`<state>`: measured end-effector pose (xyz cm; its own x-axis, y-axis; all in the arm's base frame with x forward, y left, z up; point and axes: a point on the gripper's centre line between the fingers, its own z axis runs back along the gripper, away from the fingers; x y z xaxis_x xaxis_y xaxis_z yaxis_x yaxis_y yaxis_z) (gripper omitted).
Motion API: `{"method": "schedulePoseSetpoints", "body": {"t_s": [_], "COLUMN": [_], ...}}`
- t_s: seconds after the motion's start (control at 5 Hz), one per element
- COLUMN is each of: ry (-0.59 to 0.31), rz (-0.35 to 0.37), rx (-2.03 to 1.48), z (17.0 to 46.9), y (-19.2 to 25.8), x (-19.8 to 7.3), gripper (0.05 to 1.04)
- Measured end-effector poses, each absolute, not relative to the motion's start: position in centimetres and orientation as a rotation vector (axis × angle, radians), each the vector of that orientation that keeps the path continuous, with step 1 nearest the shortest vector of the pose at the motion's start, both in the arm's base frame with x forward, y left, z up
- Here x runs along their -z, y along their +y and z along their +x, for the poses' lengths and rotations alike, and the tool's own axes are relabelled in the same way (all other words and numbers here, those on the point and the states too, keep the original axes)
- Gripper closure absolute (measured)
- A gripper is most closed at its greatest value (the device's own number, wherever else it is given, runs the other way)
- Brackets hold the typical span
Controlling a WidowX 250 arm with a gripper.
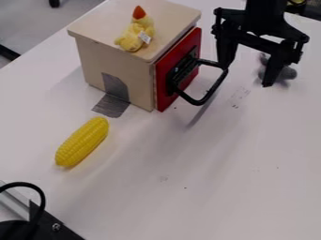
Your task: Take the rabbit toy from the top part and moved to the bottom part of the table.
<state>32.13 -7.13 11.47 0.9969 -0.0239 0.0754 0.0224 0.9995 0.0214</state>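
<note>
While the gripper [246, 75] hangs spread and empty, what seems the grey rabbit toy [288, 73] lies toward three o'clock, partly behind one finger.

No lettering, number or sign can be read. A small white tag [145, 37] is borne by a yellow plush toy [130, 42] that is set on top of a wooden box [94, 26], but its markings are too small to be made out. Small dark marks [238, 96] are seen on the white table [188, 187], near the box's red door [162, 84]; they cannot be deciphered as letters or figures.
</note>
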Motion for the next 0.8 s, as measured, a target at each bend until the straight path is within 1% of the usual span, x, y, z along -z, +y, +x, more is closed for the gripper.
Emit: {"method": "schedulePoseSetpoints", "body": {"t_s": [0.2,0.4,0.6,0.8], "ry": [-0.042,-0.043,-0.060,-0.081], "rz": [0.022,-0.026,-0.057,-0.056], "rx": [0.022,-0.006,-0.036,-0.053], "z": [31.9,33.7,36.8,40.1], "y": [-7.2,-8.0,-7.9,-7.8], "x": [-10.5,-9.8,-9.4,-8.6], "gripper": [0.096,0.096,0.096,0.096]}}
